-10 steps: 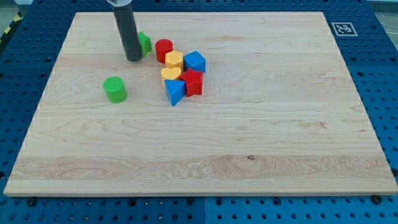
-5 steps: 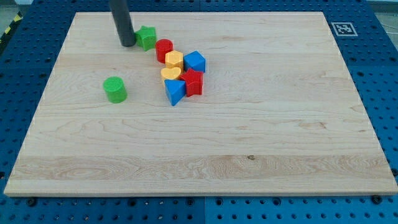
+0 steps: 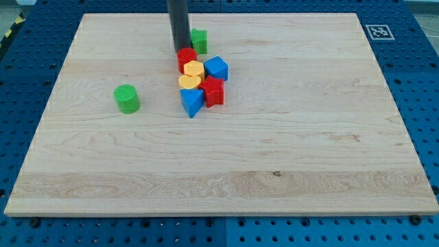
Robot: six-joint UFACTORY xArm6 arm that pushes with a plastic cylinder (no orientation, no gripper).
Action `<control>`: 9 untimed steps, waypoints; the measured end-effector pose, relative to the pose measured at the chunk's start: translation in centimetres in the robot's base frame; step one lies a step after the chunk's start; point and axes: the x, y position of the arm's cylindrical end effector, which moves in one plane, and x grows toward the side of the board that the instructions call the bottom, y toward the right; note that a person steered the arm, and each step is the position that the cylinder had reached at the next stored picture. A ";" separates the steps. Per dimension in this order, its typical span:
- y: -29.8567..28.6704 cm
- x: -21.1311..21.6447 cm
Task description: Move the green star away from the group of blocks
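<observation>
The green star (image 3: 199,40) lies near the view's top, just above the block group. My tip (image 3: 181,51) stands at its left, right above the red cylinder (image 3: 186,57). Below follow a yellow hexagon (image 3: 195,69), a blue cube (image 3: 216,68), a yellow heart (image 3: 188,82), a red star (image 3: 214,90) and a blue triangle (image 3: 191,102), all packed together on the wooden board (image 3: 288,137).
A green cylinder (image 3: 127,98) stands alone at the view's left. A fiducial marker (image 3: 378,31) sits at the board's top right corner. Blue perforated table (image 3: 425,82) surrounds the board.
My tip moved to the right along the top, pushing the green star rightward from the left of the red cylinder to above the group.
</observation>
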 end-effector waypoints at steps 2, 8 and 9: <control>2.5 -1.8; 3.1 -4.3; 3.3 -4.2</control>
